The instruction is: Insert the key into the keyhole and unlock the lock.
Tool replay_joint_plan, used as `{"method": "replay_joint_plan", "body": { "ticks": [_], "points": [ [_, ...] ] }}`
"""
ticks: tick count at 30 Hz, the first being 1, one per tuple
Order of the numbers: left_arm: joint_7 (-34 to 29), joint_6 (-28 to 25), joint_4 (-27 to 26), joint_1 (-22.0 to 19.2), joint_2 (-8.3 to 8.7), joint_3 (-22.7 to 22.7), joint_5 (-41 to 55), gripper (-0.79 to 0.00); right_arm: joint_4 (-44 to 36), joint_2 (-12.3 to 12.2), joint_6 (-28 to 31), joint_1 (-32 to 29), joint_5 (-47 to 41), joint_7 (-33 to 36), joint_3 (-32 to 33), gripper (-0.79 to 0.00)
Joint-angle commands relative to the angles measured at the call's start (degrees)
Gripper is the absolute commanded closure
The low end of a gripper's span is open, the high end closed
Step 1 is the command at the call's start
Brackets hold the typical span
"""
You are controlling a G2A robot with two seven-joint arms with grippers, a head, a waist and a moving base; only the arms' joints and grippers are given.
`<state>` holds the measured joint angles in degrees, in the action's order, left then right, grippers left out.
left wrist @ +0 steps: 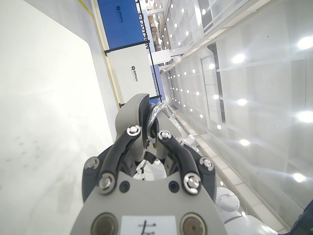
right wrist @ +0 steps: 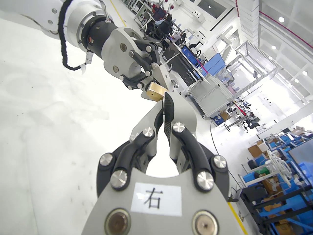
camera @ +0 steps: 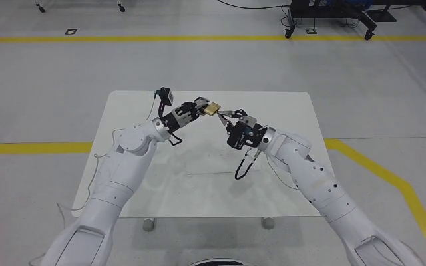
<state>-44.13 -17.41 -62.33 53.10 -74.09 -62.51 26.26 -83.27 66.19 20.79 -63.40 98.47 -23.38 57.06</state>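
- Top view: left gripper (camera: 202, 108) is clamped on the lock (camera: 212, 108). The brass body sticks out right of its fingertips, held up over the far middle of the table (camera: 279, 193).
- Top view: right gripper (camera: 224, 116) sits just right of the lock and slightly nearer, with its fingertips at the body's free end. So the lock lies left and a touch far from the tool.
- Top view: the lock's long axis, shackle to base, runs roughly left-right. The right fingers point back along it at a slight angle, not dead in line.
- Left wrist view: the steel shackle (left wrist: 158, 110) is pinched between the fingers (left wrist: 137, 113), which are closed on it. The brass body is hidden beyond the tips.
- Right wrist view: the black pads (right wrist: 168, 113) are pressed almost together. The slim gap would fit a flat key pinched there, but the key itself is hidden, so that's my read, not seen.
- Right wrist view: the fingertips meet the brass body's lower edge. Can't tell whether they touch it or stop just short.
- Right wrist view: the brass face has a small dark mark, possibly the keyhole. Can't confirm.
- Judgement: we are at the insertion step, and whether the key is in the keyhole can't be read. The next move is opening the right gripper, then backing it away to the right.
- Risk: the angular offset could jam the blade or twist the lock in the shackle grip.
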Motion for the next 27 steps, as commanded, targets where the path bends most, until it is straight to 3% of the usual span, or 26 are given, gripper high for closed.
{"method": "replay_joint_plan", "body": {
  "ticks": [1,6,7,8,9,18,23,27],
  "points": [
    [0.1,-1.1,-0.4,0.4,0.01,-0.2,0.0,0.0,0.6,0.0,-0.1,0.1,-0.6,-0.2,0.2,0.0],
    [0.3,-1.8,-0.8,1.0,0.1,-0.8,-0.3,0.0,0.6,0.2,-0.1,0.0,-1.4,-0.9,0.3,0.0],
    [0.4,-1.9,-0.8,1.1,0.12,-0.9,-0.3,0.0,0.7,0.2,0.1,0.0,-1.4,-1.1,0.3,-0.28],
    [0.4,-1.9,-0.8,1.1,0.13,-1.0,-0.3,0.0,0.7,0.2,0.4,0.0,-1.3,-1.3,0.4,-0.4],
    [0.4,-1.8,-0.7,1.2,0.15,-1.1,-0.5,0.0,0.7,0.2,0.5,0.0,-1.2,-1.5,0.5,-0.785],
    [1.5,-2.6,-1.0,1.5,0.52,-2.1,-4.1,0.0,-2.6,-1.6,2.4,-3.4,2.7,-4.2,6.2,-0.785],
    [0.5,-3.4,-2.5,1.6,1.27,-0.5,-17.0,0.0,-5.4,-3.4,7.3,-6.8,1.9,-3.9,13.6,-0.785],
    [-0.8,-2.8,-3.7,2.5,1.64,1.4,-24.9,0.0,-5.4,-3.4,7.3,-6.8,1.9,-3.9,13.6,-0.785]
  ]
}}
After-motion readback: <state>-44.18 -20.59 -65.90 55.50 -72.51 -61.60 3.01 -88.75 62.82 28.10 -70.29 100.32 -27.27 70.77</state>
